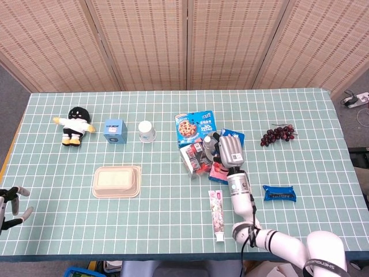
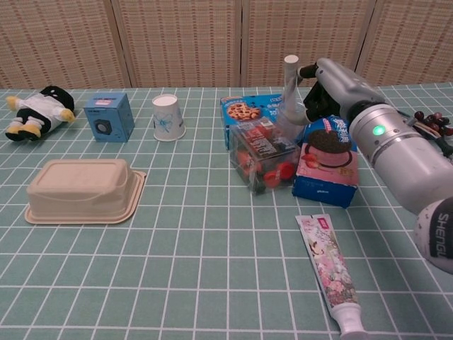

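- The right hand (image 2: 331, 83) has its fingers (image 2: 309, 70) curled around the clear plastic bottle with a white cap (image 2: 289, 99), touching it.
- The bottle stands upright on the green checked desk (image 2: 177, 241), between the clear box of red items (image 2: 262, 157) and the blue cookie box (image 2: 325, 160).
- The left hand (image 1: 10, 202) hangs at the desk's edge, fingers spread, holding nothing.

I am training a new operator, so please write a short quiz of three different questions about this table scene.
1. True or false: the right hand is at the clear bottle.
2. Which thing lies nearest the table's front edge? A) paper cup B) toothpaste tube C) plush toy
3. Fill in: the grapes lie on the table's ____ side, as the head view shows it.

Key: 1 true; 2 B; 3 right.
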Motion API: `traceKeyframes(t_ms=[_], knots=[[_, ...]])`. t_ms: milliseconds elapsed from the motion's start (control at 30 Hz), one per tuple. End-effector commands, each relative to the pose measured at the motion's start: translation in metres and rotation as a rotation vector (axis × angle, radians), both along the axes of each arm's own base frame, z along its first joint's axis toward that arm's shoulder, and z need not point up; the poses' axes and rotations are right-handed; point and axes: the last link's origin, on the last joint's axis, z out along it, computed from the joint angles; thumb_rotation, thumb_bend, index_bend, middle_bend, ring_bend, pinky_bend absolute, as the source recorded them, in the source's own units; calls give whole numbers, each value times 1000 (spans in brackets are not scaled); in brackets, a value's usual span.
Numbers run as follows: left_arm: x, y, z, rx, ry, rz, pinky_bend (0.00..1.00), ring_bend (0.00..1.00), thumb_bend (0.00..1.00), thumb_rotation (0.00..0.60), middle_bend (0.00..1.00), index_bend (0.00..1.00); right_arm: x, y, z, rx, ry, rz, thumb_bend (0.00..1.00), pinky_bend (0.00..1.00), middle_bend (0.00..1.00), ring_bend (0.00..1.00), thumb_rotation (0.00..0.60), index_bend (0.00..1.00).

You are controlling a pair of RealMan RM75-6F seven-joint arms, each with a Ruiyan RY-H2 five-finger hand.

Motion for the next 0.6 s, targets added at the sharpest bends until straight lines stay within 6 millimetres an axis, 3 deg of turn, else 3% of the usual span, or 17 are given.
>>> traceKeyframes(t_ms=[33,300,600], knots=[[0,0,0,1,-1,-1,706,480,242,600,736,556,0,0,0,-8,-3,3,296,1000,1000,1000,600,514],[0,0,0,-1,0,-1,706,480,242,600,736,556,-1,-1,4,-39,-16,15,345,1000,1000,1000,600,663],[0,0,-1,-4,4,1,706,480,242,600,736,556,0,0,11,-67,-37,34,382,1000,1000,1000,600,724]])
